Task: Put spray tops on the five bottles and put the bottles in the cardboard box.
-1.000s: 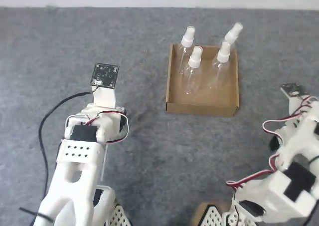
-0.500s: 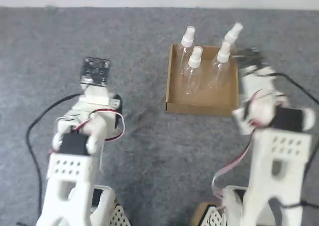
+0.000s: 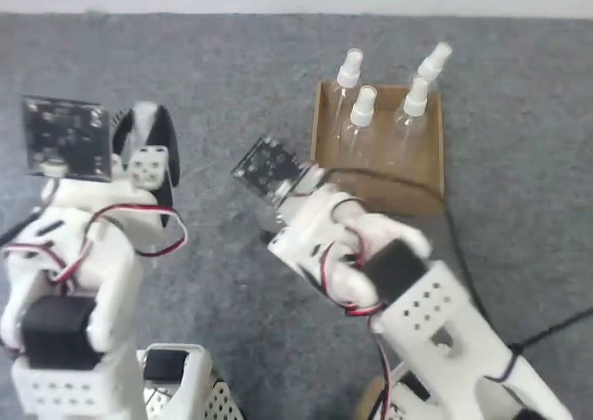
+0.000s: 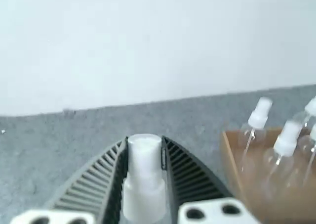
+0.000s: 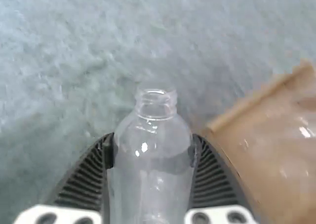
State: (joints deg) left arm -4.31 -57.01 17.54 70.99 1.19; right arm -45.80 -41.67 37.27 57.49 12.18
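My left gripper (image 4: 144, 146) is shut on a white spray top (image 4: 143, 177), held upright above the grey carpet; in the high view this gripper (image 3: 145, 133) is raised at the far left. My right gripper (image 5: 153, 141) is shut on a clear bottle (image 5: 154, 150) whose neck is open with no top on it. The right arm (image 3: 371, 262) stands in the middle, just in front of the box's left corner. The cardboard box (image 3: 375, 196) at the back holds several clear bottles with white spray tops (image 3: 363, 105).
Grey carpet (image 3: 232, 77) covers the table, with a pale wall (image 4: 158, 41) behind. The box's edge (image 5: 256, 105) lies close beside the held bottle. The arm bases (image 3: 176, 383) stand at the near edge.
The right arm swung from the right side across to the middle, in front of the box. The left arm lifted and shifted to the left.
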